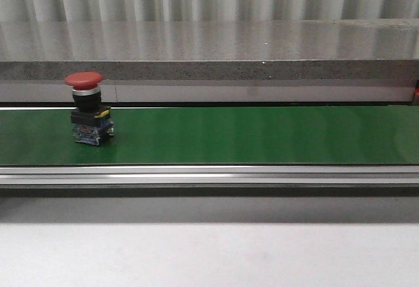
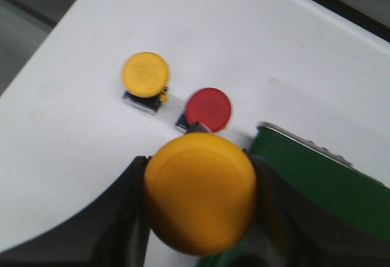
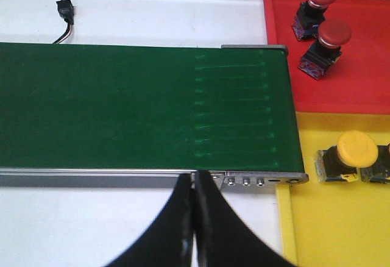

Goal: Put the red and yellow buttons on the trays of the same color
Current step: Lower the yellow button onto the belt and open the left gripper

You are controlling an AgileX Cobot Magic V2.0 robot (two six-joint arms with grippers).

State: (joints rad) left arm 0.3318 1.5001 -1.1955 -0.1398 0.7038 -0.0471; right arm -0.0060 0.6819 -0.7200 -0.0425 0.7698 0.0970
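Low front view; 2 overhead wrist views

Left gripper clamped on a button, right gripper closed and empty.

In the left wrist view, the left gripper has its two dark fingers pressed against either side of a yellow button, whose domed cap fills the gap between them. In the right wrist view, the right gripper has its black fingertips pressed together with nothing between them, pointing down toward the near rail of the green conveyor belt. Neither arm appears in the front view.
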